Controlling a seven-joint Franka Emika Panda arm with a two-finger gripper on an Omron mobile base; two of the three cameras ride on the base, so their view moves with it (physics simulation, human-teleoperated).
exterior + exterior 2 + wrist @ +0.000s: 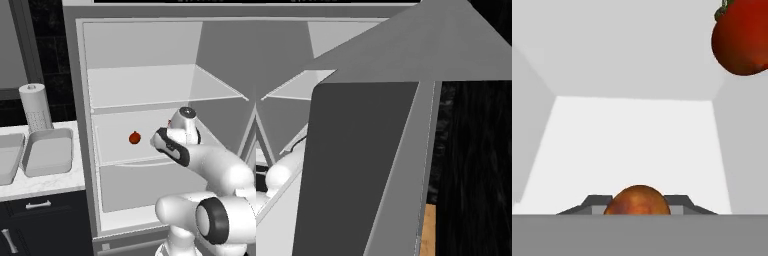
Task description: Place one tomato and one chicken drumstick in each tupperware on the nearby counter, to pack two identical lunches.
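Observation:
My gripper [638, 204] is inside the open fridge, over the middle shelf [120, 150]. It is shut on an orange-brown rounded piece, the chicken drumstick [638, 199], which sits between the two dark fingertips. A red tomato [134, 137] lies on that shelf, just left of my hand; in the hand view the tomato [742, 35] is at the upper right. Two light-grey tupperware tubs stand on the white counter [45, 186] left of the fridge: one [49, 152] beside the fridge wall, the other [9, 157] cut off by the picture's left edge. Both look empty.
A paper-towel roll [35, 107] stands behind the tubs. The fridge wall [82, 150] separates the shelf from the counter. A glass shelf [155, 85] hangs above my hand. The open fridge door [366, 165] blocks the right base view.

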